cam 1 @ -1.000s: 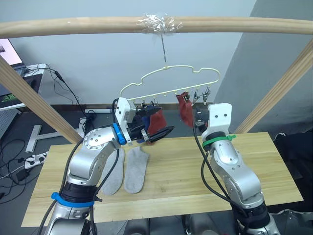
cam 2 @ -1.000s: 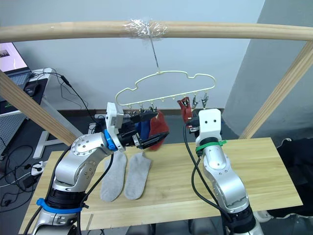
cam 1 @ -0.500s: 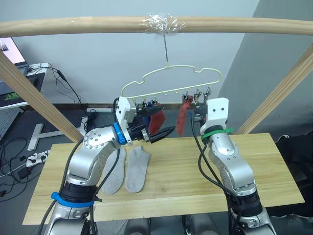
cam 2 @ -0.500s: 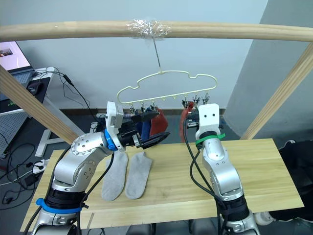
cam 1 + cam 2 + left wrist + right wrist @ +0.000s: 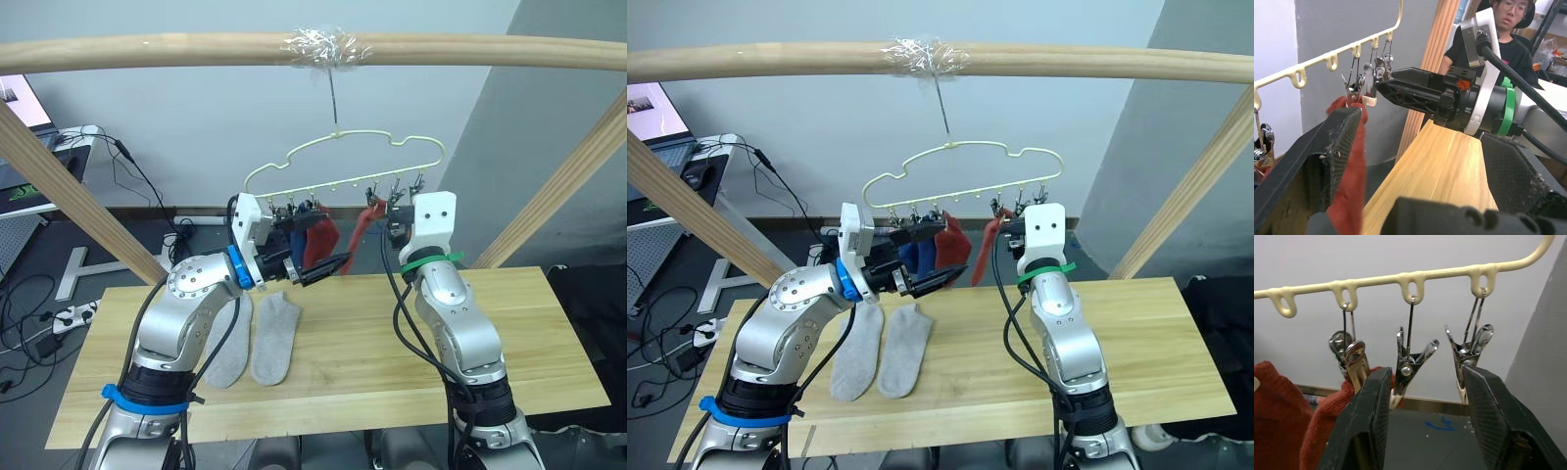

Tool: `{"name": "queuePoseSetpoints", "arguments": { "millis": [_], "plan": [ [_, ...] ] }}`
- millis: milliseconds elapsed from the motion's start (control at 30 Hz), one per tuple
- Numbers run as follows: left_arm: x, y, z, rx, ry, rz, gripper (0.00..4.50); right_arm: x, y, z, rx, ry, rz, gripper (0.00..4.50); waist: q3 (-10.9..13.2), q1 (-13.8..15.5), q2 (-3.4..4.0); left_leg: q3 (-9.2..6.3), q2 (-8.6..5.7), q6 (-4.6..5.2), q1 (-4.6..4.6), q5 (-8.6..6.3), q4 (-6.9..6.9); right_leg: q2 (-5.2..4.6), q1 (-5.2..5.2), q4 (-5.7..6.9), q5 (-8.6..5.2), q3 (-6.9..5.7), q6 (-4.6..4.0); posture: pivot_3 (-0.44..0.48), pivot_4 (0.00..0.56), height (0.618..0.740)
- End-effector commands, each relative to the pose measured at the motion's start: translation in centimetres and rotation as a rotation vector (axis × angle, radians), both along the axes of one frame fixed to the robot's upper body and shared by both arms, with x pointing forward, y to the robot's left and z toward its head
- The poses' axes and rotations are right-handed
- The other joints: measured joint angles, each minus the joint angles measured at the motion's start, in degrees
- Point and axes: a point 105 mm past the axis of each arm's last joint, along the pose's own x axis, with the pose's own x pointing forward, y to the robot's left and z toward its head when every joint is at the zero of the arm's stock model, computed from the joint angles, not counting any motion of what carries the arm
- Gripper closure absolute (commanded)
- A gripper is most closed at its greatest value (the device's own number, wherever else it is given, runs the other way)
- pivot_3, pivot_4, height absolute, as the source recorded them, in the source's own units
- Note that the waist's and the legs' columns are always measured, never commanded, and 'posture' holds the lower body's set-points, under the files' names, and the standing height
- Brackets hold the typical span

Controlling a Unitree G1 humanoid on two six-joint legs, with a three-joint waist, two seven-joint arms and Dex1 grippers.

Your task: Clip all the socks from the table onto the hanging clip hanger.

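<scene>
The pale clip hanger hangs by its hook from the pole above the table. A blue sock and a rust red sock hang from its left clips. My left gripper is open in front of that red sock. A second red sock hangs slanted from a clip further right. My right gripper is raised beside it, open, with a bare metal clip between its fingers. Two light grey socks lie side by side on the table.
A round wooden pole crosses overhead, with slanted poles at left and right. The table's right half is bare wood. A seated person is beyond the table. Cables and desks stand at the far left.
My right gripper has sunk slightly and come closer to the hanger's right clips. The red sock beside it has swung to hang narrow and slanted. My left gripper has hardly moved.
</scene>
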Motion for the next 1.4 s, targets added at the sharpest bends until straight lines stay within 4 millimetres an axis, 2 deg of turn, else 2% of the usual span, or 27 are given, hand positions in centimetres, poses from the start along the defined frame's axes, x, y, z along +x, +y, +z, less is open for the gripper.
{"name": "queuePoseSetpoints", "arguments": {
  "millis": [33, 67, 600, 833, 967, 1200, 1400],
  "plan": [
    [-0.6, -0.2, 1.5, -0.023, -0.060, -0.019, 0.06, -0.3, 0.2, 1.5, 0.014, -0.062, 0.019, 2.46, 0.00, 0.00, 0.00, 0.00, 0.00, 0.00, 0.00, 0.00, 0.00, 0.00, 0.00, 0.01, 0.00, 0.00, 0.00, 0.143, 0.169, 0.740],
    [-0.6, -0.2, 1.5, -0.023, -0.059, -0.020, 0.06, -0.3, 0.2, 1.5, 0.012, -0.061, 0.019, 2.64, 0.00, 0.00, 0.00, 0.00, 0.00, 0.00, 0.00, 0.00, 0.00, 0.00, 0.00, 0.01, 0.00, 0.00, 0.00, 0.143, 0.169, 0.740],
    [-0.9, -0.1, 1.8, -0.033, -0.063, -0.029, 0.06, 1.1, 0.6, 1.5, 0.100, -0.021, 0.016, 2.64, 0.00, 0.01, 0.00, 0.00, 0.00, 0.00, 0.01, 0.00, 0.02, 0.00, 0.00, 0.05, 0.00, 0.00, -0.01, 0.147, 0.174, 0.740],
    [-1.0, -0.3, 1.9, -0.037, -0.064, -0.030, 0.06, 2.3, 0.1, 2.7, 0.103, -0.051, -0.004, 2.64, 0.00, 0.01, 0.00, 0.01, 0.00, 0.00, 0.04, 0.00, 0.03, 0.00, 0.00, 0.09, 0.01, 0.00, -0.01, 0.148, 0.175, 0.740],
    [-1.0, -0.2, 1.9, -0.039, -0.066, -0.028, 0.06, 2.4, 1.0, 3.2, 0.100, -0.060, 0.036, 2.64, 0.00, 0.01, 0.00, 0.01, 0.00, 0.00, 0.04, 0.00, 0.02, 0.00, 0.00, 0.08, 0.01, -0.01, -0.01, 0.153, 0.176, 0.740],
    [-1.1, -0.4, 2.3, -0.045, -0.078, -0.028, 0.06, 2.0, 3.0, 2.9, 0.158, -0.014, 0.100, 2.64, 0.00, 0.02, 0.00, 0.00, 0.00, 0.00, 0.05, 0.00, 0.03, 0.00, 0.00, 0.11, 0.01, -0.01, -0.02, 0.158, 0.177, 0.740],
    [-1.3, -0.4, 2.2, -0.047, -0.076, -0.030, 0.06, 2.0, 2.9, 2.4, 0.179, 0.011, 0.079, 2.64, 0.00, 0.09, 0.00, 0.01, 0.00, 0.00, 0.05, 0.00, 0.03, 0.00, 0.00, 0.11, 0.01, -0.01, -0.02, 0.157, 0.177, 0.740]
  ]
}}
